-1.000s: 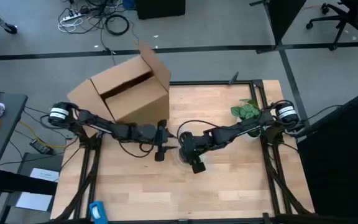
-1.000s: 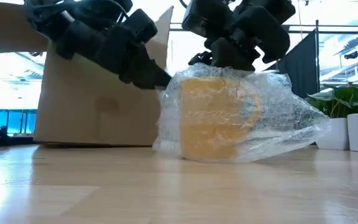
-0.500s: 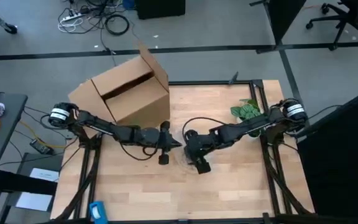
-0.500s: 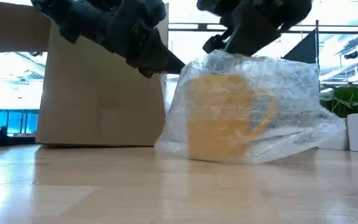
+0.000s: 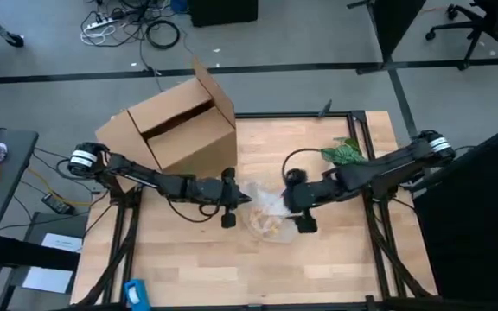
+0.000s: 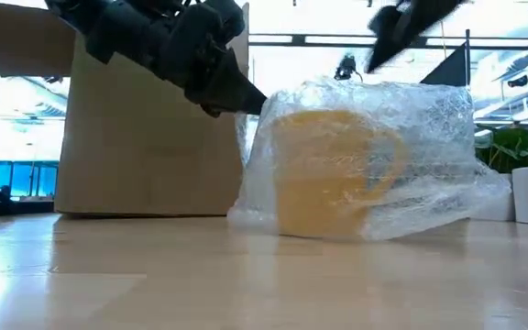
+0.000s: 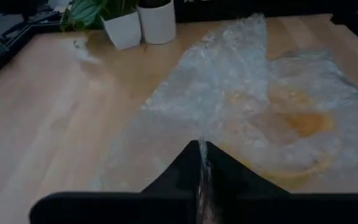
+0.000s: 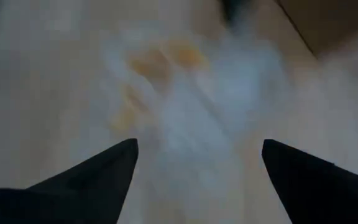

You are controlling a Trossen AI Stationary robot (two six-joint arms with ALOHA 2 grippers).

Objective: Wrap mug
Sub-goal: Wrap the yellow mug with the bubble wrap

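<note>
The yellow-orange mug (image 6: 324,170) stands on the table under a crinkly clear plastic sheet (image 6: 411,137) draped over and around it; from above the bundle (image 5: 266,220) sits mid-table. My left gripper (image 7: 202,163) is shut on the sheet at the bundle's left side (image 5: 244,200). My right gripper (image 8: 197,146) stands open just right of the bundle (image 5: 289,206), facing it and touching nothing. In the low view a dark part of the right arm (image 6: 411,18) shows above the bundle. My left gripper pinches a gathered edge of the plastic sheet (image 7: 202,148) between its two shut fingers. It comes from the table's left, slanting slightly down (image 6: 246,96). The sheet runs from the fingers over the mug, and its lower edges lie on the table.
An open cardboard box (image 5: 175,130) stands at the far left, close behind my left arm. Small potted plants (image 5: 342,154) stand at the far right. A blue object (image 5: 137,294) lies by the near left corner. Bare wood lies near the front edge.
My right gripper has left the top of the wrapped mug and drawn back up and toward the table's right edge. My left gripper first shifted a little right, and the bundle shifted slightly right with it. The sheet stays draped over the mug.
</note>
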